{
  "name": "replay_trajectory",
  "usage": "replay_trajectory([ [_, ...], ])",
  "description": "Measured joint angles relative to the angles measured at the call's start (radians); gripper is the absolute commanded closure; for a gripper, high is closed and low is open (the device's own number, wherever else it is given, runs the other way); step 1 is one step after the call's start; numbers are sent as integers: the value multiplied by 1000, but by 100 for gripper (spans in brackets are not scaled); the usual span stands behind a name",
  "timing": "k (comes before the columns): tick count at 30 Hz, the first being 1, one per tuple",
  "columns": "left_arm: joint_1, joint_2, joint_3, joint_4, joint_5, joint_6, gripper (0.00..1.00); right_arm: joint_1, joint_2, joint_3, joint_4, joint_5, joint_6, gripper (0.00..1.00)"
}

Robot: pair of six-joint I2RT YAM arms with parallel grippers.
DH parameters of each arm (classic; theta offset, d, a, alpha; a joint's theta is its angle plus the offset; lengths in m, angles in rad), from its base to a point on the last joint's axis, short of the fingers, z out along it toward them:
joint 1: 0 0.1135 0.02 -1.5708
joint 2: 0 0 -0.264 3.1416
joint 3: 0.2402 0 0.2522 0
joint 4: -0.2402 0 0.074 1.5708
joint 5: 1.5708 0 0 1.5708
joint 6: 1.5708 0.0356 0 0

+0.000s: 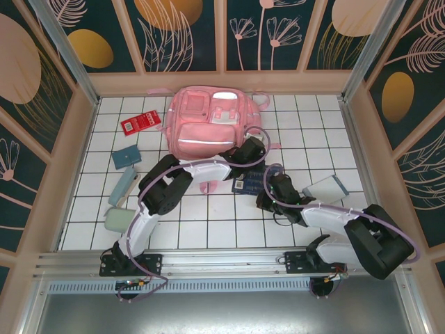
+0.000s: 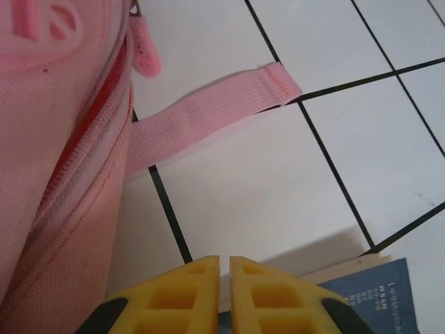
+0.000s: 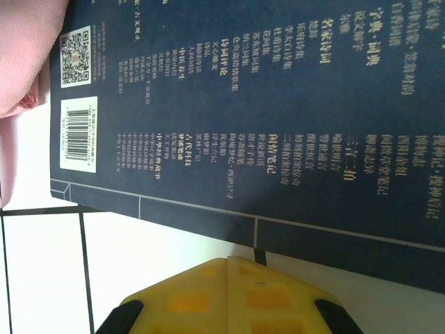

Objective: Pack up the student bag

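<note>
The pink student bag (image 1: 205, 122) lies flat at the back middle of the tiled table. My left gripper (image 1: 254, 147) is at its right edge, and in the left wrist view the fingers (image 2: 224, 261) are slightly open with nothing between them. They hover over white tile beside the bag's zippered side (image 2: 62, 174) and a loose pink strap (image 2: 208, 115). A dark blue book (image 1: 249, 184) lies just below the bag. My right gripper (image 1: 266, 200) sits at its near edge, shut and empty (image 3: 228, 263), with the book's back cover (image 3: 243, 118) right in front of it.
A red packet (image 1: 141, 123), a teal book (image 1: 126, 158), a light blue case (image 1: 122, 186) and a pale green block (image 1: 117, 220) lie on the left. A grey-white book (image 1: 325, 189) lies on the right. Wooden walls ring the table.
</note>
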Motion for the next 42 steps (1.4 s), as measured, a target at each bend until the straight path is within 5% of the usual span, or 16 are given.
replay_trajectory([
  [18, 21, 26, 23, -37, -22, 23, 83, -341, 152, 142, 5, 65, -110, 93],
  [30, 34, 153, 232, -124, -92, 40, 82, -351, 145, 123, 14, 53, -116, 93],
  [42, 62, 181, 242, -129, -39, 31, 84, -354, 148, 122, 29, 59, -116, 91],
])
